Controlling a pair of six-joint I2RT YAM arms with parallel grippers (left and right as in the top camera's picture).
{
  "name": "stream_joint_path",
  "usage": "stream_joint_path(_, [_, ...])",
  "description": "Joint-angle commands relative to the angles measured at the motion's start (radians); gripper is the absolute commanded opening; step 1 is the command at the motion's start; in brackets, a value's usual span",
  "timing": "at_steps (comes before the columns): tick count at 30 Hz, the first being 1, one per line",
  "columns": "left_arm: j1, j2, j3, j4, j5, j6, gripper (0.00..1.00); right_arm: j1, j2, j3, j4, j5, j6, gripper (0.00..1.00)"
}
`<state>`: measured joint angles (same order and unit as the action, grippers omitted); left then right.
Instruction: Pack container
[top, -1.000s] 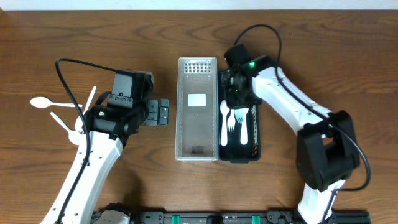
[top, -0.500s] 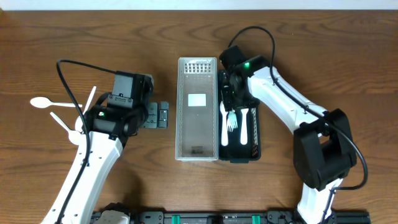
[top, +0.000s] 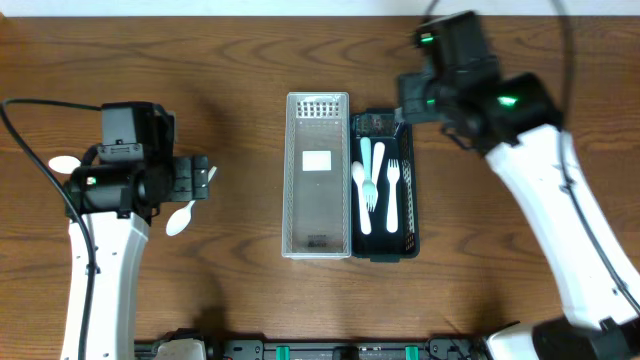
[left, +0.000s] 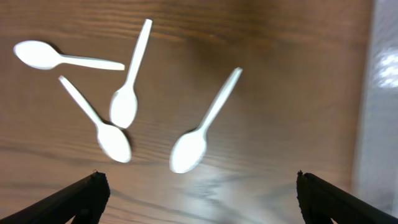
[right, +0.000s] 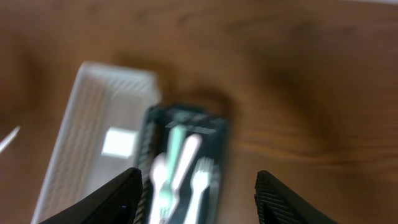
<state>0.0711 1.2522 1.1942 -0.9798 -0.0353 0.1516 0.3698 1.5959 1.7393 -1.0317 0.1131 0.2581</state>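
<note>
Tray (top: 412, 215) holds cutlery (top: 392, 190) (one piece teal). Right pincer (right: 202, 199) hangs near tray, released, empty. Left pincer (left: 199, 193), released, hovers over spoons (left: 186, 152), well left of tray.

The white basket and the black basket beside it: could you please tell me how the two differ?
The white basket is pale and translucent; the black basket is dark. The white basket holds no cutlery, while the black basket holds several pieces of cutlery. The white basket is also longer than the black basket. Both are oblong and lie side by side, parallel.
</note>
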Motion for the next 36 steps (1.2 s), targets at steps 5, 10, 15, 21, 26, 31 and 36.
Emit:
stream_joint_path(5, [0.048,0.152,0.001,0.009,0.005,0.361,0.98,-0.185,-0.072,0.009,-0.035,0.026,-0.013,0.61])
stream_joint_path(10, [0.048,0.296,0.001,0.048,0.038,0.373,0.98,-0.227,-0.064,-0.002,-0.074,-0.002,-0.013,0.6])
stream_joint_path(15, [0.048,0.414,0.001,0.084,0.054,0.394,0.98,-0.227,-0.064,-0.002,-0.084,0.003,-0.013,0.6])
stream_joint_path(21, [0.053,0.505,0.0,0.102,0.054,0.406,0.98,-0.227,-0.064,-0.002,-0.087,0.003,-0.013,0.6])
stream_joint_path(26, [0.074,0.567,-0.003,0.127,0.055,0.406,0.98,-0.227,-0.064,-0.002,-0.089,0.003,-0.013,0.59])
stream_joint_path(31, [0.113,0.599,-0.035,0.181,0.127,0.428,0.98,-0.228,-0.064,-0.002,-0.098,0.004,-0.013,0.59])
stream_joint_path(36, [0.142,0.612,-0.068,0.233,0.152,0.432,0.98,-0.229,-0.064,-0.002,-0.095,0.01,-0.012,0.58])
